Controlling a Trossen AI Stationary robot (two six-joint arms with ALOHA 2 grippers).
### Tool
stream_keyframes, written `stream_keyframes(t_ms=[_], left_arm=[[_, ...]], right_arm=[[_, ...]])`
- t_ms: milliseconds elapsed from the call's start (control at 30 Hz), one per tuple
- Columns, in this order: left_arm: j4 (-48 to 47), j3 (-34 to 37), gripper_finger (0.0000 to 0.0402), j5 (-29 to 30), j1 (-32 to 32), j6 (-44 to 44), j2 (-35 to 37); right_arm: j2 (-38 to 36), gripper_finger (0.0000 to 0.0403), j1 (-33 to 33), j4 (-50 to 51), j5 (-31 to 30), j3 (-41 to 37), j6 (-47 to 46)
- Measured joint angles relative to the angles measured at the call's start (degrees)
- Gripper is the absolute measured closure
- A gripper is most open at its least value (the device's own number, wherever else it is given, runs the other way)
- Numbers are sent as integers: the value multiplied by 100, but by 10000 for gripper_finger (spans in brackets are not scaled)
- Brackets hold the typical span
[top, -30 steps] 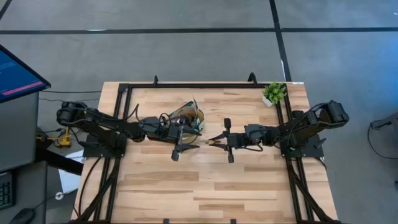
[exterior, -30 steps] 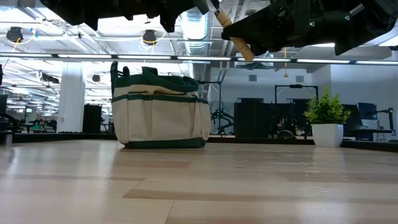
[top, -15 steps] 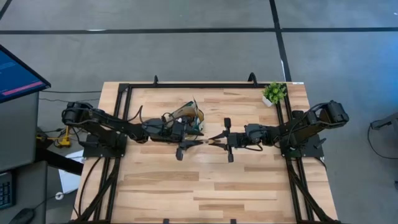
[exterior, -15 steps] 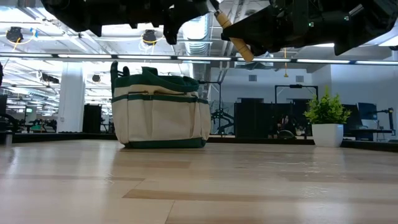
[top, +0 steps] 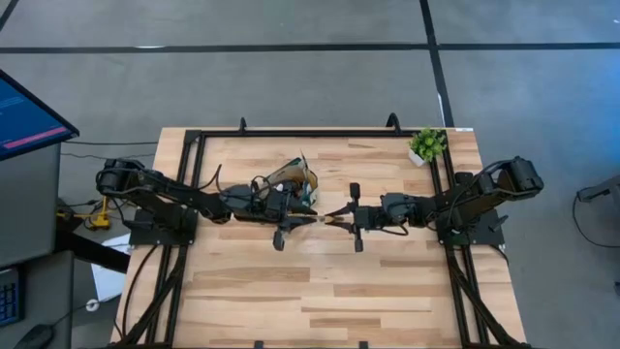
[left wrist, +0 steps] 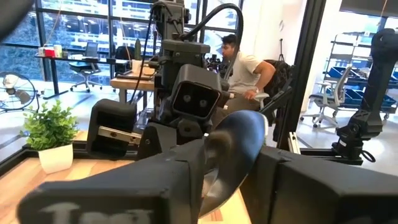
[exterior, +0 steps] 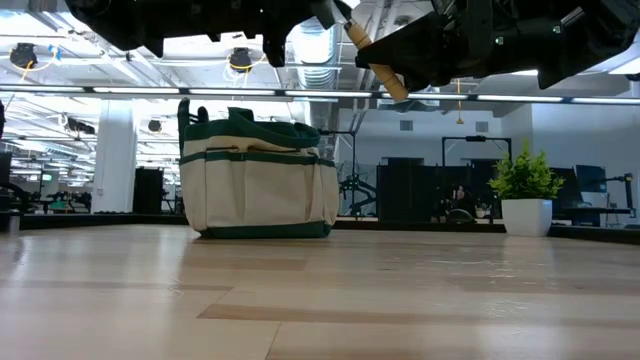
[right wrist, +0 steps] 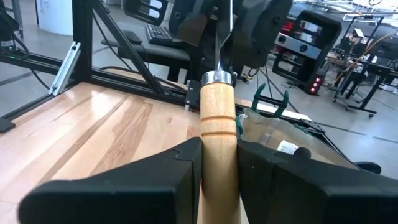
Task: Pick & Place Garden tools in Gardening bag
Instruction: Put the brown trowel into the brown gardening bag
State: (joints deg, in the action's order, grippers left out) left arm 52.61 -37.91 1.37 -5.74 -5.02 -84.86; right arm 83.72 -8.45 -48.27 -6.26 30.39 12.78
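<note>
A trowel (top: 323, 217) with a silver blade and a wooden handle hangs over the middle of the table, spanning the gap between my two grippers. My left gripper (top: 302, 219) reaches in level from the table's left and is shut on the blade. My right gripper (top: 339, 215) reaches in level from the right and is shut on the handle. The gardening bag (top: 294, 180), cream with green trim, stands upright on its base just beyond the left gripper, and in the low view the bag (exterior: 258, 175) is seen from the side. My left gripper has the trowel's silver blade (left wrist: 239, 140) between its two fingers. The fingers come level from the table's left side and lie along the tool. The blade is clear of the table. My right gripper pinches the wooden handle (right wrist: 217, 134) between its two fingers, short of the metal collar (right wrist: 217, 78). The fingers come level from the table's right side and lie along the handle. The trowel is lifted clear of the table.
A small green potted plant (top: 426, 145) stands at the table's far right corner, also in the low view (exterior: 525, 195). A black frame rail (top: 320, 135) runs around the tabletop. Beyond the table a person (left wrist: 245, 62) sits at a desk.
My left gripper's fingers have drawn together from wide open onto the trowel's blade, with a slight roll of the wrist. My right gripper has kept still with the handle, and the trowel has stayed where it was.
</note>
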Motion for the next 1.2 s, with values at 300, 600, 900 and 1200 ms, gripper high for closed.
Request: stream_keyframes(t_ms=[300, 600, 900, 1200], left_arm=[[31, 0, 395, -4, 0, 137, 7], [30, 0, 399, -2, -2, 360, 7], [33, 2, 401, 61, -2, 310, 42], [-1165, 7, 401, 581, -4, 458, 802]], right_arm=[[0, 342, -4, 0, -20, 0, -127], [0, 342, -2, -2, -7, 0, -109], [0, 248, -11, -16, -7, 0, -192], [-397, 141, -195, 423, -157, 0, -216]])
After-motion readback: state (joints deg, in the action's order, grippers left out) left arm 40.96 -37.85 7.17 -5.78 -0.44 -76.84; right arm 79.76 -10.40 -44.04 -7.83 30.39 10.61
